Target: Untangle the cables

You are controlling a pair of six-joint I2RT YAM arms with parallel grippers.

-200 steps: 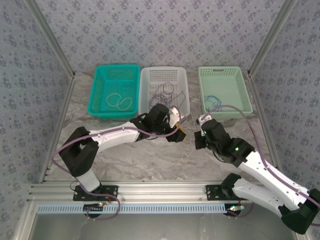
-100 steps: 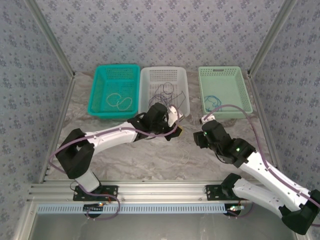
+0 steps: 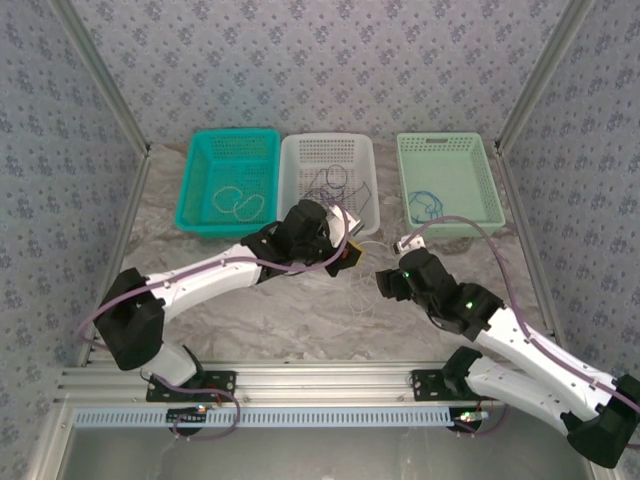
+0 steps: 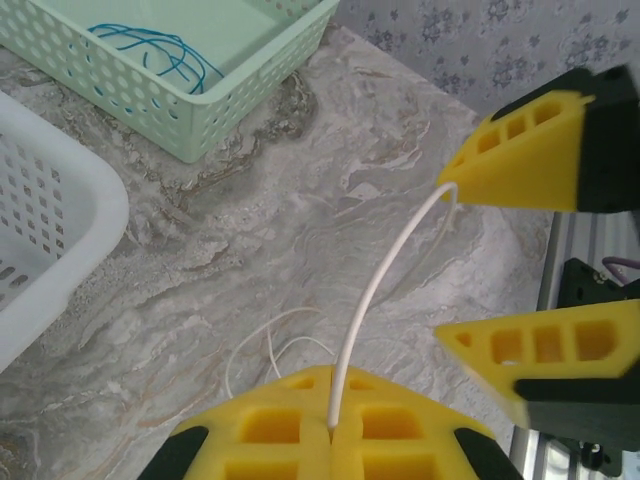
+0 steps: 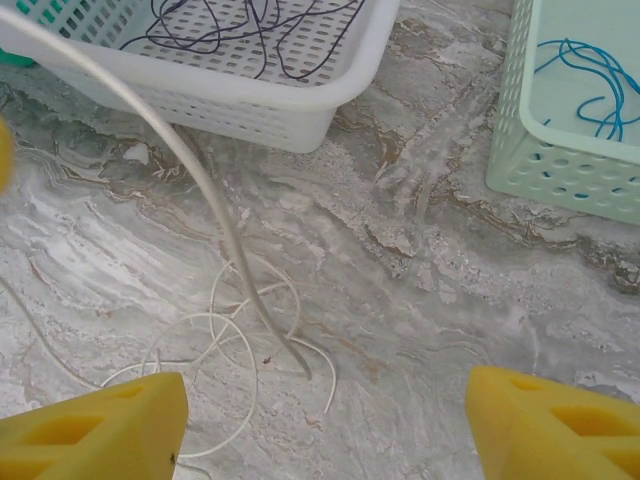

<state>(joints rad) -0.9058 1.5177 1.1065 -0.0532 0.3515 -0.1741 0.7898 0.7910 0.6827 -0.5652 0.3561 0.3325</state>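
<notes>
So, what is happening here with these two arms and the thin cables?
Two robot arms are untangling thin cables. The left gripper is shut on a whitish cable; loose whitish loops lie on the marble table. The right gripper stands open beside it, holding nothing. Dark cables lie in the white basket, a blue cable in the light green basket.

In the left wrist view, one end of the whitish cable (image 4: 356, 315) is hidden between the closed jaws of the left gripper (image 4: 332, 432), itself cropped by the bottom edge. The white basket (image 4: 70, 200) is cut off at the left edge, the pale green basket (image 4: 200, 100) at the top. Seen from above, the cable's loops on the worktop (image 3: 300, 310) are too thin to be traced.
</notes>
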